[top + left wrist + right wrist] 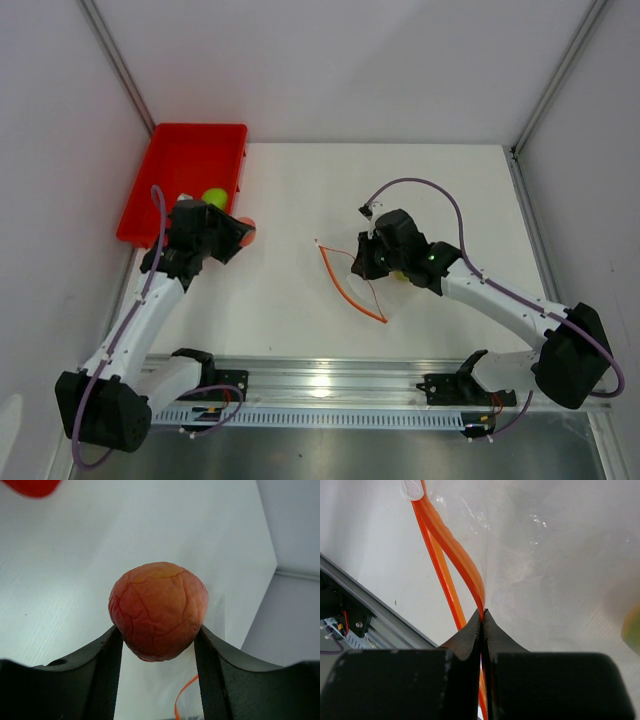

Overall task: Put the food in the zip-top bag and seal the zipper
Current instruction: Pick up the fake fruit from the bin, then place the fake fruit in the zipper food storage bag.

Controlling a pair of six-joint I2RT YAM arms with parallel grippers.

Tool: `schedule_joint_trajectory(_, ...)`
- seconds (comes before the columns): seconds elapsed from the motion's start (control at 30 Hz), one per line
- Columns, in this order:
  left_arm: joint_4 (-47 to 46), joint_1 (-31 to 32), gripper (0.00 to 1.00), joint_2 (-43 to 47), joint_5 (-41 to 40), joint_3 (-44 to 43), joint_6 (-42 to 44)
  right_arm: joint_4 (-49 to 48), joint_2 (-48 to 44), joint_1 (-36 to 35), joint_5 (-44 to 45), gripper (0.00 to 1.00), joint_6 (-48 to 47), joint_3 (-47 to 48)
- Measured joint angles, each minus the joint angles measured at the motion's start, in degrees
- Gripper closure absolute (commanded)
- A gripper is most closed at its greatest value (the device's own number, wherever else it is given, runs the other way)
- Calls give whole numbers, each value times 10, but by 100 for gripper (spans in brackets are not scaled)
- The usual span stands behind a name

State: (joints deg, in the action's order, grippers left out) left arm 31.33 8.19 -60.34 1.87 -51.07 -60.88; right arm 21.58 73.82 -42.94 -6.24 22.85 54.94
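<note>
Pink-orange fruit (157, 607) sits right between the two fingers (107, 670) of the left gripper (158, 632). The fingers are part way apart and squeeze the fruit on both sides, so it is held up over the white table (75, 570). From above, this fruit is just beside the near right corner of the red tray (180, 160), and well to the left of the bag (350, 275). A green fruit (213, 197) lies in the tray, close to its near end.

The clear bag lies on the table in the middle. Its orange zipper (455, 555) runs along the left edge of the bag. The right gripper (482, 615) has its fingers pressed tight together, and they pinch the zipper at their tips. One strip rises up to the tips, and another strip lies lower. A yellow fruit (634, 635) peeks in just beside the right gripper. I cannot tell if it is inside the bag.
</note>
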Motion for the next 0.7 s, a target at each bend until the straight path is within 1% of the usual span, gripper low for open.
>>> schedule_joint_trajectory(0.2,-73,77,99,88,67,88,17,0,3,-4,3,100,0,0)
schedule_joint_trajectory(0.37,-186,143,99,132,142,156,35,0,7,-14,9,100,0,1)
schedule_joint_trajectory(0.53,-268,221,100,131,182,181,40,4,8,-21,12,100,0,2)
schedule_joint_trajectory(0.7,-339,290,99,91,202,183,40,7,8,-23,13,100,0,12)
